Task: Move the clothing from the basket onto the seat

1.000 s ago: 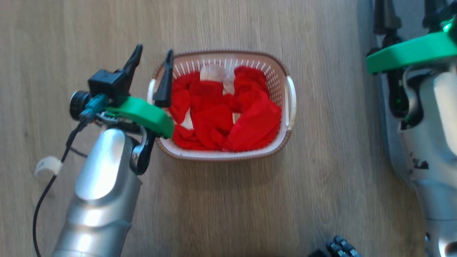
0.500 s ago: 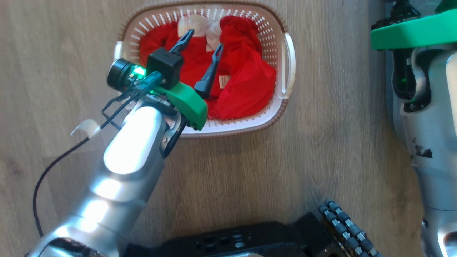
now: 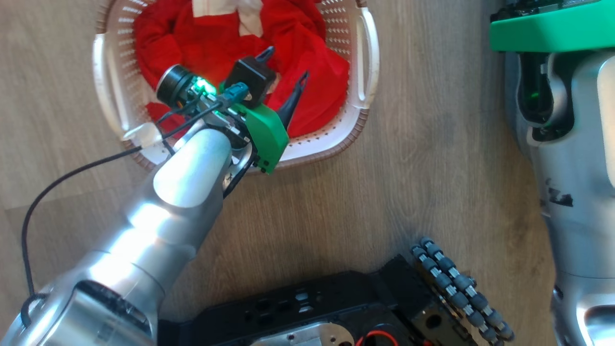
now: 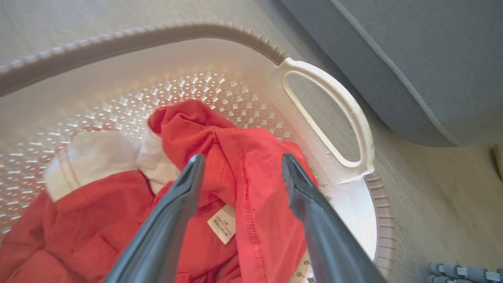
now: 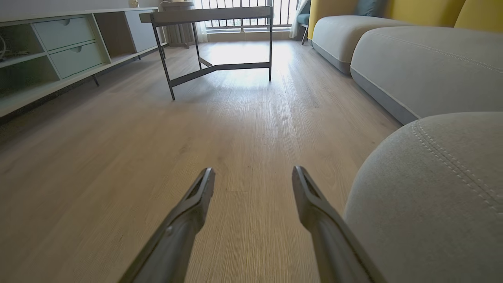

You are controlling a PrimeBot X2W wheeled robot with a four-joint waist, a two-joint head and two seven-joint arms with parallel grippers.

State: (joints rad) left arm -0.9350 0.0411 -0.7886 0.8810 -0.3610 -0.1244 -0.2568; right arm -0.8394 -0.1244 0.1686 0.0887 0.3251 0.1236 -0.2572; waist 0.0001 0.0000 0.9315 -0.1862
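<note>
Left gripper [image 4: 242,159] hangs spread wide over the clothing [image 4: 78,220] in the basket [image 4: 220,59].

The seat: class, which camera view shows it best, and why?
Right wrist view: the seat looms close, rounded corner and double stitching clear. Left wrist view catches its grey edge beyond the basket. Head view looks down on basket and floor.

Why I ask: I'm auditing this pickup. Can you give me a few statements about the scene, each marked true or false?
1. The left gripper is open over the clothing. True.
2. The basket is empty. False: the clothing lies in it.
3. The right gripper holds a garment. False: it is open over bare floor.
4. The seat stands beside the basket. True.
</note>
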